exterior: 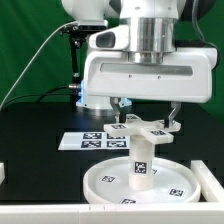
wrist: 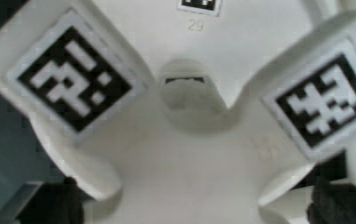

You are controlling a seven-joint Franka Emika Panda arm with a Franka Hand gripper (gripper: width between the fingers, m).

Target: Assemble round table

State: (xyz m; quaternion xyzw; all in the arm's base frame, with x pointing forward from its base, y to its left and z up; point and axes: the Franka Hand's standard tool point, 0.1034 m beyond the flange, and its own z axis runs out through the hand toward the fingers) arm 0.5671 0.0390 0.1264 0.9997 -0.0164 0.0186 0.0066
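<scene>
Jaws [exterior: 146, 124] spread wide now, one finger [exterior: 121, 111] on each side of the cross-shaped foot [exterior: 140, 127], and neither one looks to be pinching it! That foot sits right between and just below them, capping the short cylindrical leg [exterior: 140, 160], which stands upright directly beneath the jaws. And the leg rises out of the middle of the large rimmed round disc [exterior: 105, 181], lying flat on the black surface [exterior: 40, 150] under the whole stack, tags dotted around its face. Over to the wrist view: two white arms of the cross-shaped foot [wrist: 184, 150] fan out, each carrying a black-and-white square tag [wrist: 72, 72], with the hub set between them, close up to the camera. Dark finger tips [wrist: 54, 205] peek in at the edge, standing clear of the white plastic. Beyond the jaws, farther back on the surface, lies the marker board [exterior: 88, 139], flat and white with its two rows of tags.
</scene>
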